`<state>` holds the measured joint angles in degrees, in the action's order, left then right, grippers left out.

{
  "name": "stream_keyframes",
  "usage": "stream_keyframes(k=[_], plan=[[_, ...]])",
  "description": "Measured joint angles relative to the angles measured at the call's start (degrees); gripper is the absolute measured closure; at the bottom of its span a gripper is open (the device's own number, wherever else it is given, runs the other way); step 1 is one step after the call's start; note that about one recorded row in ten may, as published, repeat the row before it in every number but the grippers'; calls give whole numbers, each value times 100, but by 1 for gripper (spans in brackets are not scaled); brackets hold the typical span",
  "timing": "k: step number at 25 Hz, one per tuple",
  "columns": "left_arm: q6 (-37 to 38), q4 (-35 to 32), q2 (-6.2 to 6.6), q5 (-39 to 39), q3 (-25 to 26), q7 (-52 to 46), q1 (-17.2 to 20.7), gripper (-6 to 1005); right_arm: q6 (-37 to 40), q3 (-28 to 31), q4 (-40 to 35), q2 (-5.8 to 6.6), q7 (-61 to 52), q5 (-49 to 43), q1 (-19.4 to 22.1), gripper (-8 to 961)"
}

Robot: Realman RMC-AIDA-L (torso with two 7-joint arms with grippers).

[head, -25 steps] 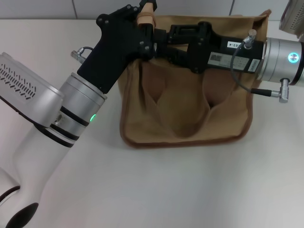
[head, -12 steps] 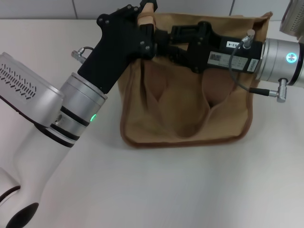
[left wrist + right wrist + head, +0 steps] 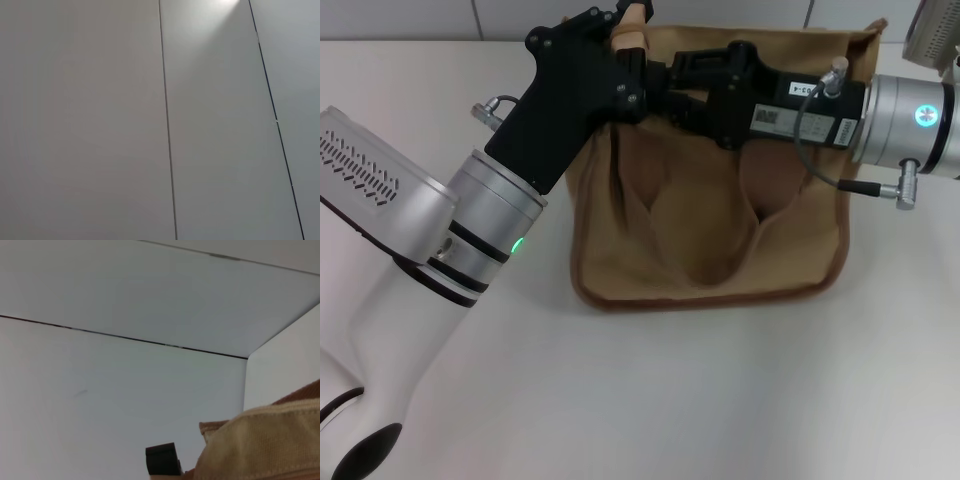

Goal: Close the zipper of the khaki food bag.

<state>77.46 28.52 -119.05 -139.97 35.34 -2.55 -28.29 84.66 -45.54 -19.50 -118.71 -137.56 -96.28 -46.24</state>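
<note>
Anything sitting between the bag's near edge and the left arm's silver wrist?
Head view: only bare white table lies between the khaki food bag and that wrist.

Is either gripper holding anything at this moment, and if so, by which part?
Yes, the left gripper holds the bag by its top edge. Both the left gripper and right gripper meet at the top far edge of the khaki food bag, but the right one's fingertips and the zipper are hidden.
</note>
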Motion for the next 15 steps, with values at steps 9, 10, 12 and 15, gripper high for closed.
stream_keyframes(k=[9,10,12,15], plan=[[-1,-4,-6,23,-1,-1,-2,997,-26,-10,-31,2,106,-92,-30,734],[-3,-6,-6,24,-2,-1,-2,997,-26,-10,-32,2,111,-93,-30,741],[-5,-11,-7,28,-1,-1,-2,997,-27,-11,-33,3,114,-94,-27,757],[-25,-14,-7,30,6,-1,0,996,-21,2,-33,13,127,-93,18,836]])
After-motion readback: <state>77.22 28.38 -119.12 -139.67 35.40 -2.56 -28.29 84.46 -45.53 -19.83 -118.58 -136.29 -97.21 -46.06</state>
